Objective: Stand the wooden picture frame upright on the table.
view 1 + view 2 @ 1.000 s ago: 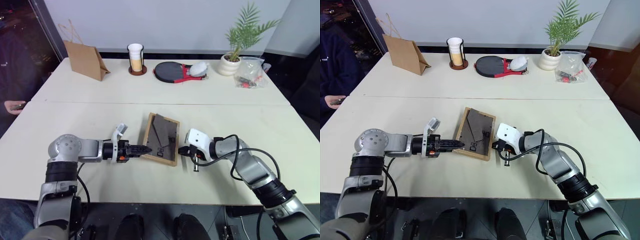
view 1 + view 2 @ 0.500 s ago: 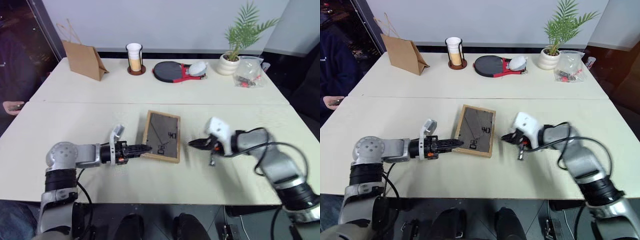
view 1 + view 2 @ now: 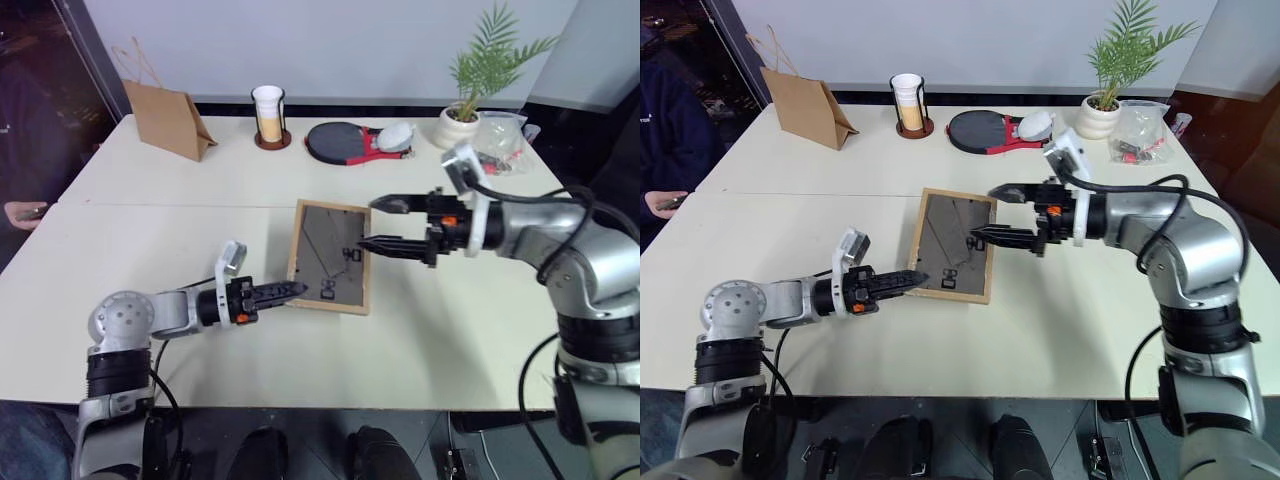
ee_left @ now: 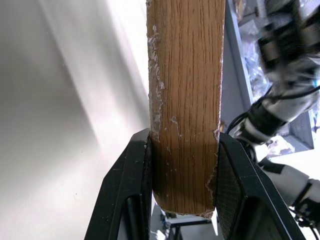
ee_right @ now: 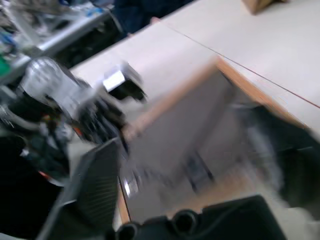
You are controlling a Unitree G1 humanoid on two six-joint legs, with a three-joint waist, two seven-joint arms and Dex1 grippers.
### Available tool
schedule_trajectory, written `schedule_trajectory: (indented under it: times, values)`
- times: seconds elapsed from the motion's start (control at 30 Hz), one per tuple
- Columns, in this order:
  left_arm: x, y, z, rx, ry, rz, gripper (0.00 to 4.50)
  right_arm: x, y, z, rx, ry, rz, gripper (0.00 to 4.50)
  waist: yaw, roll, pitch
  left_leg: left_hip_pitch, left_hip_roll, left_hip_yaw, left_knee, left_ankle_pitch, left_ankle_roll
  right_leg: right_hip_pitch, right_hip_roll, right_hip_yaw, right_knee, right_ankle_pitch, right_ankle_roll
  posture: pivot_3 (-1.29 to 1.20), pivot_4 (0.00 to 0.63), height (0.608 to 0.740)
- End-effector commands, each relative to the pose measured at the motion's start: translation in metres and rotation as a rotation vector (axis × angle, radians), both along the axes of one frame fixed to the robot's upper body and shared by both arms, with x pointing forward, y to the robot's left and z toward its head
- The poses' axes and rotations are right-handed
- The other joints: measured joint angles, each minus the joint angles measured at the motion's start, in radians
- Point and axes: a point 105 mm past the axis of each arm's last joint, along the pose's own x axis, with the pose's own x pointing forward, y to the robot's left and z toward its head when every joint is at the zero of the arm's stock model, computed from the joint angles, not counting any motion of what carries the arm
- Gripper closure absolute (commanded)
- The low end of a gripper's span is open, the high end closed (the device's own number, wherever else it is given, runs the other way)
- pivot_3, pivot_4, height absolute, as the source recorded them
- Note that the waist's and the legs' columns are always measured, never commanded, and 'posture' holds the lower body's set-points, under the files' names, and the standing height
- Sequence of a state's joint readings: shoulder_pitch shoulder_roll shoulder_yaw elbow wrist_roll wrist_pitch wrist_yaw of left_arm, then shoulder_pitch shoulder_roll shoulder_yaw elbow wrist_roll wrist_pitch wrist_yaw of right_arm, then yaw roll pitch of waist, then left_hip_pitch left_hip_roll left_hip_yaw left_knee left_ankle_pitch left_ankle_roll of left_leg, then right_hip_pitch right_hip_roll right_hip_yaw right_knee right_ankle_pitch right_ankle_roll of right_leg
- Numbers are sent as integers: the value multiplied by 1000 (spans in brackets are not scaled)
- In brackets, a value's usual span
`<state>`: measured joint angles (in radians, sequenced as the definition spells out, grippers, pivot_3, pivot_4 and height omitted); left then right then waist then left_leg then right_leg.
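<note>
My left hand (image 3: 902,282) pinches the wooden picture frame (image 3: 955,242) at its corner; right hand (image 3: 992,213) spread above it. Thin corner grip could slip, dropping it flat onto the bench (image 3: 1090,330).

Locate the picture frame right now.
In the head views the picture frame is mid-table, just this side of the seam, back facing up, its left corner pinched by the left gripper, with the open right gripper at its right edge.

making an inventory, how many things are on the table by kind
picture frame: 1
paper bag: 1
cup in holder: 1
paddle: 1
potted plant: 1
plastic bag: 1
total: 6
</note>
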<state>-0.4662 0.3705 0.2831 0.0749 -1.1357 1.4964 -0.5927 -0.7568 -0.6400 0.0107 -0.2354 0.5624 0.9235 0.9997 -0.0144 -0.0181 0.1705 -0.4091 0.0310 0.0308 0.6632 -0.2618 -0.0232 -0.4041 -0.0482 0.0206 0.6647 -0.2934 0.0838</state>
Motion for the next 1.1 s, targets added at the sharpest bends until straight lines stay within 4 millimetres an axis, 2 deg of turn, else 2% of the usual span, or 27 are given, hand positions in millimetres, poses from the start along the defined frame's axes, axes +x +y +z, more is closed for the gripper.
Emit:
schedule_trajectory:
  times: [0.03,0.3,0.67,0.8,0.93,1.1]
  values:
    - [-3,-4,13,-34,-69,-17,3483,6,11,-3,12,74,-3,83,0,0,0,0,0,0,0,0,0,0,0,0,0,0,0,0,150,740]
    - [-12,-7,20,-43,-97,-34,3483,21,24,-22,0,181,-17,83,0,0,0,-1,0,0,0,0,0,-1,-1,0,0,0,0,0,150,740]
    - [-17,-12,23,-38,-114,-36,3483,25,29,-30,-17,211,-16,83,-2,0,0,-1,0,0,-1,0,0,-1,0,0,0,0,0,0,150,740]
    - [-16,-13,25,-45,-114,-33,3483,18,32,-28,-9,215,33,83,-1,0,0,-1,0,0,-1,0,0,-1,0,0,0,0,0,0,150,740]
    - [-13,-15,26,-58,-105,-20,3483,2,37,-18,31,207,123,83,-1,0,0,-1,0,0,-1,0,0,-1,0,0,-1,0,0,0,150,740]
    - [-12,-14,24,-67,-90,-2,3483,-5,29,-8,63,195,149,83,-2,0,0,-1,0,0,-1,0,0,-1,0,0,-1,0,0,0,150,740]
